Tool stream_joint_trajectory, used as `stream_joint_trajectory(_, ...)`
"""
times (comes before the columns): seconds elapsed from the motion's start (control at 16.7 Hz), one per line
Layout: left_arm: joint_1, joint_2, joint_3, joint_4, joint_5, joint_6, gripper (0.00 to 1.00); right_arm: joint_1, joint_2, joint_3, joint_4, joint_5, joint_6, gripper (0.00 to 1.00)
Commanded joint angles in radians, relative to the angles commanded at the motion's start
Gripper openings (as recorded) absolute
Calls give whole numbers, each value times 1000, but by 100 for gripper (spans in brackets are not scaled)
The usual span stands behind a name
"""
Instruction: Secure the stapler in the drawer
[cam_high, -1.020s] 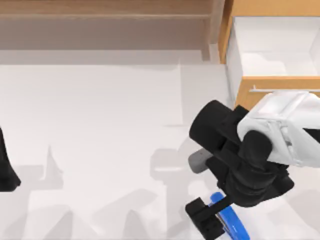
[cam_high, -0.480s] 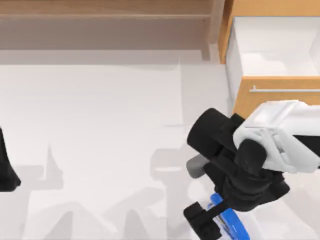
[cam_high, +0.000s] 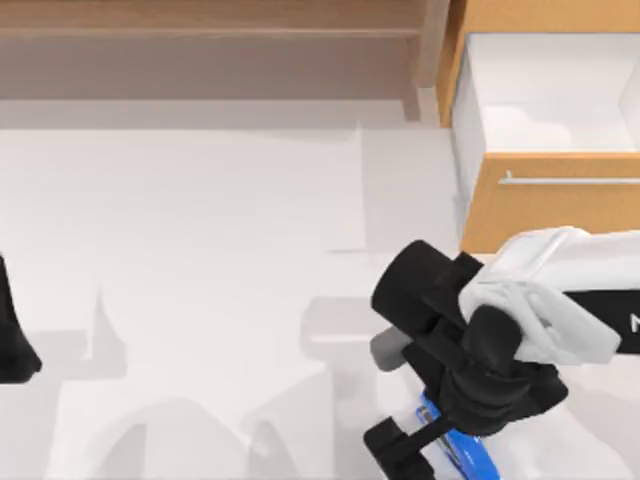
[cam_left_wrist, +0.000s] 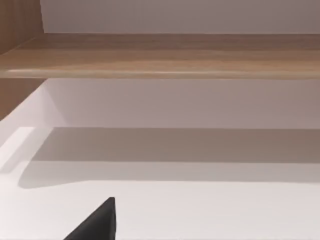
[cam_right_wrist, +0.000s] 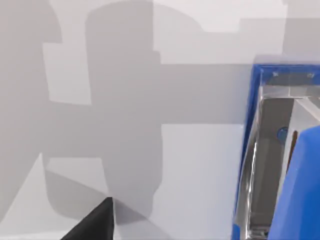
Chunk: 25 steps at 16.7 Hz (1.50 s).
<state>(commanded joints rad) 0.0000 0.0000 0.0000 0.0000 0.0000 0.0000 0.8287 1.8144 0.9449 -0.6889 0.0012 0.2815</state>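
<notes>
At the bottom right of the top view, the right gripper (cam_high: 425, 448) sits over the blue stapler (cam_high: 462, 455), not yet clamped on it. The drawer (cam_high: 540, 110) stands pulled out at upper right. The left arm (cam_high: 12, 335) rests at the left edge.

No legible text on the table

A fragment of dark lettering sits on the right arm's (cam_high: 560, 300) white casing at the top view's right edge — cut off, unreadable — and no label or number can be read elsewhere.

White tabletop (cam_high: 200, 250): blue stapler (cam_high: 462, 452) near front right edge; open wooden drawer (cam_high: 545, 200) at back right.
</notes>
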Motion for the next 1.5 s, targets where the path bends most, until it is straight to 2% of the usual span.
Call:
stream_joint_trajectory(0.78, 0, 0, 0, 0, 0, 0, 100, 0, 0, 0, 0, 0, 0, 2)
stream_joint_trajectory(1.5, 0, 0, 0, 0, 0, 0, 100, -2, -34, 26, -41, 7, -5, 0)
